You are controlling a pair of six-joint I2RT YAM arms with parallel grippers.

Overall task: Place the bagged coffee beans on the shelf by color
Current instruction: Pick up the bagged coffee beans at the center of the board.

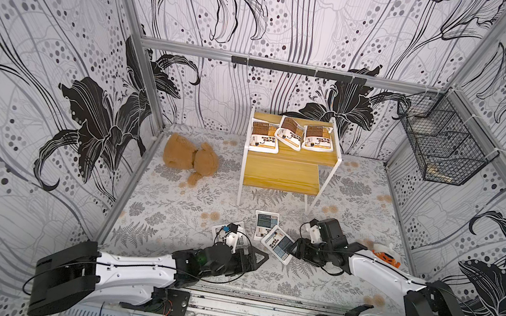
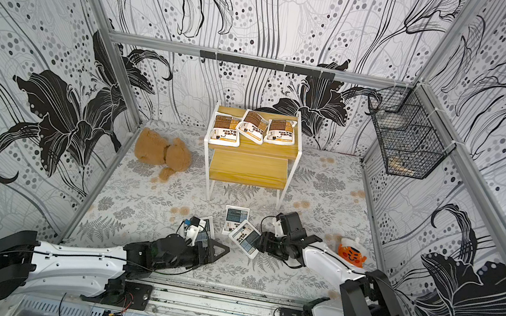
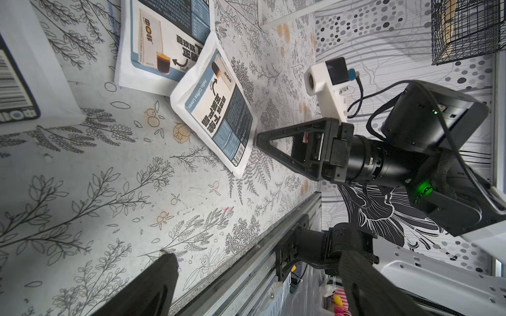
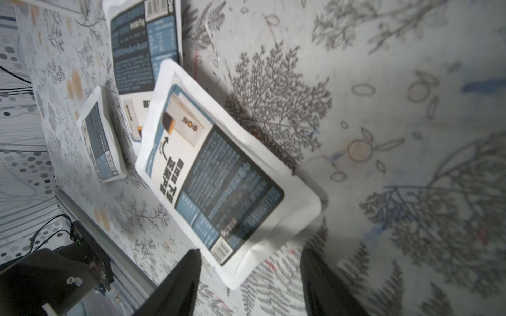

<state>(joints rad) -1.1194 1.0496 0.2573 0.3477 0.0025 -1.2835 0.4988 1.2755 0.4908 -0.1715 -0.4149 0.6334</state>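
Note:
The shelf [image 1: 280, 174] stands at the back with three brown-panel bagged coffee beans [image 1: 291, 132] on its upper board. Three blue-panel pouches lie on the table in front. One pouch [image 1: 278, 245] [image 4: 219, 177] is tilted, its far end resting on a flat pouch [image 1: 265, 223] [image 3: 164, 41]. My right gripper [image 1: 294, 249] [image 4: 249, 262] is open, its fingers straddling the tilted pouch's near corner. The third pouch [image 1: 220, 230] [image 4: 100, 142] lies partly under my left wrist. My left gripper [image 1: 262, 258] [image 3: 257, 284] is open wide and holds nothing.
A brown teddy bear [image 1: 190, 158] lies left of the shelf. A black wire basket [image 1: 440, 146] hangs on the right wall. A small orange toy [image 2: 351, 251] sits by the right arm. A metal rail [image 1: 253, 310] runs along the table's front edge.

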